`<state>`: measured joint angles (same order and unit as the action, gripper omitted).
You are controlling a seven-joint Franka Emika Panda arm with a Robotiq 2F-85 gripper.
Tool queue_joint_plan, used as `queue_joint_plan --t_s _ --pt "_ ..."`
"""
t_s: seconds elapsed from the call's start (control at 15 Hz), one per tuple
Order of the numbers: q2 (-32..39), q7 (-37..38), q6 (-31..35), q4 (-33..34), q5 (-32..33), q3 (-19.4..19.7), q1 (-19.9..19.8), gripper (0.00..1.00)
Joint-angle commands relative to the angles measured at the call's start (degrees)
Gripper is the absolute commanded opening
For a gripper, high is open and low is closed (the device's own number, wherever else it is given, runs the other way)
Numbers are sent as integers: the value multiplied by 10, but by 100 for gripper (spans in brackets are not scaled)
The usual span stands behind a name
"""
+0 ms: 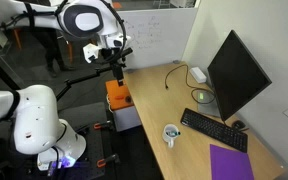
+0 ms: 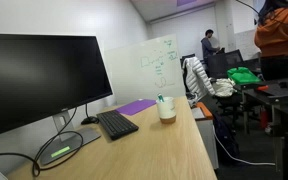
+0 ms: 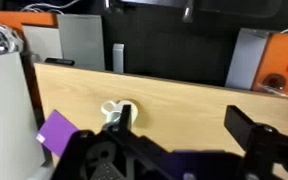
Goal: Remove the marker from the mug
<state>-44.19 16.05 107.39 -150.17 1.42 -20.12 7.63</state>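
Observation:
The small white mug (image 1: 171, 134) stands on the wooden desk (image 1: 154, 95) near the keyboard. It also shows in an exterior view (image 2: 167, 110), where the marker (image 2: 160, 99) sticks up out of it as a thin green stick. My gripper (image 1: 115, 68) hangs open and empty, high over the desk's far end and well away from the mug. In the wrist view the gripper (image 3: 181, 112) is open, with bare desk between the fingers. The mug (image 3: 112, 109) sits far below, partly hidden by one finger. The marker does not show there.
A black keyboard (image 1: 214, 130), a monitor (image 1: 234, 75) and a purple pad (image 1: 231, 163) share the desk. A white power brick (image 1: 197, 75) with a cable lies near the wall. An orange box (image 1: 119, 97) sits beside the desk edge. A person (image 2: 210, 45) stands far back.

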Motion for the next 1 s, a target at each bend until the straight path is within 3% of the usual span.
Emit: queue_joint_plan --t_s 0.0,0.4,0.73,0.93 --pt "3 6 -1 1 7 8 10 100" --pt "3 6 -1 1 7 8 10 100" --pt "106 -138 30 21 35 47 28 100" --pt "200 -219 75 43 88 75 19 100"
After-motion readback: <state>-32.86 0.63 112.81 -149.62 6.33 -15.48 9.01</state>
